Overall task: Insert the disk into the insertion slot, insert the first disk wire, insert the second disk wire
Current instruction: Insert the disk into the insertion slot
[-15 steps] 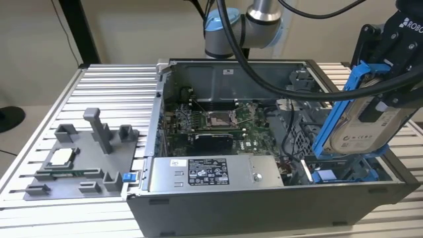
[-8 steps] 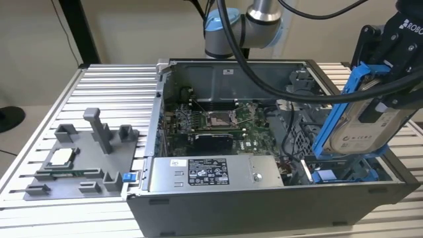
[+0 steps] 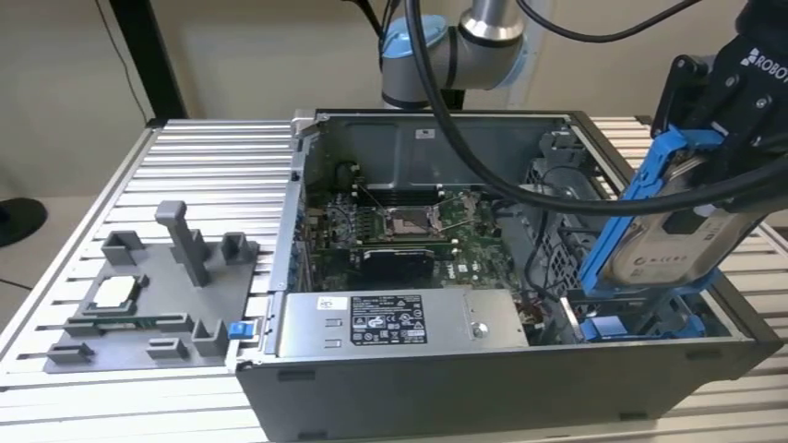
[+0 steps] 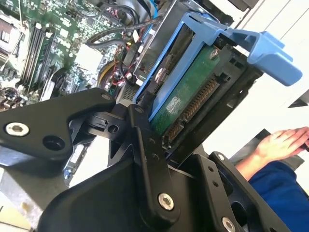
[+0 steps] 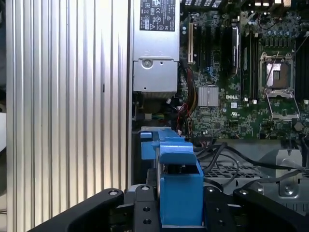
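In the exterior view my gripper (image 3: 692, 148) hangs at the upper right, shut on the top of the disk (image 3: 671, 245). The disk is a silver drive with a white label in a bright blue frame. It is tilted, its top leaning towards the exterior view's right. Its lower end is still above the insertion slot (image 3: 640, 323), a grey bay with blue rails at the right end of the open computer case. In the second wrist view the disk (image 4: 186, 99) shows its green circuit board and connector, held by the gripper (image 4: 145, 128). The first wrist view has the disk's blue frame (image 5: 178, 179) between the black fingers (image 5: 96, 208).
A grey labelled power supply box (image 3: 394, 323) lies along the case's front, with the motherboard (image 3: 400, 231) behind it. A grey fixture tray (image 3: 148, 295) sits on the ribbed table at the exterior view's left. Black cables (image 3: 493, 166) cross over the case. A person's hand (image 4: 280, 145) rests nearby.
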Robot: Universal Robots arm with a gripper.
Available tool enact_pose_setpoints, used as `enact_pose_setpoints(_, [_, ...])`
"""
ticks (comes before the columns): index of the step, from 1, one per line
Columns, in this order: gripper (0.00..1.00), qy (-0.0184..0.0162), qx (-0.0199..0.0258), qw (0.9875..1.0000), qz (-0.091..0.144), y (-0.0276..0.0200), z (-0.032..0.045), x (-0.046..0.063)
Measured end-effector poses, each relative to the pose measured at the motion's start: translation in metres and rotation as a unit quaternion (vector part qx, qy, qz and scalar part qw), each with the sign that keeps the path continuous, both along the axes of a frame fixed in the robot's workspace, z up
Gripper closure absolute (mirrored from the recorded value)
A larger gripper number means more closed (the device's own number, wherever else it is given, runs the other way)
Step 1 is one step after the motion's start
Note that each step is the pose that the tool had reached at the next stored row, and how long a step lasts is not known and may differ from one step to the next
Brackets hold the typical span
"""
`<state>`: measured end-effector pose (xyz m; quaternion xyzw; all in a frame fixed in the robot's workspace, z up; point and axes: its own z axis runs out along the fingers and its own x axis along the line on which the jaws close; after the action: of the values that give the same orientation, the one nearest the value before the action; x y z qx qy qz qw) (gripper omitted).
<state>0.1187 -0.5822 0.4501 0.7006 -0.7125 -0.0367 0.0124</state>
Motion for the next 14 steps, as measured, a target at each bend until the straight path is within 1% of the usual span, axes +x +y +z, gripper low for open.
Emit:
enact_pose_setpoints(2, [1.0,0.0002,0.0017,1.0,0.0,-0.0003,-0.002,0.0007])
enact_pose_setpoints(10, [1.0,0.0003,0.002,1.0,0.0,-0.0003,-0.0031,0.0009])
enact_pose_setpoints(14, [1.0,0.0003,0.0025,1.0,0.0,-0.0003,-0.007,0.0026])
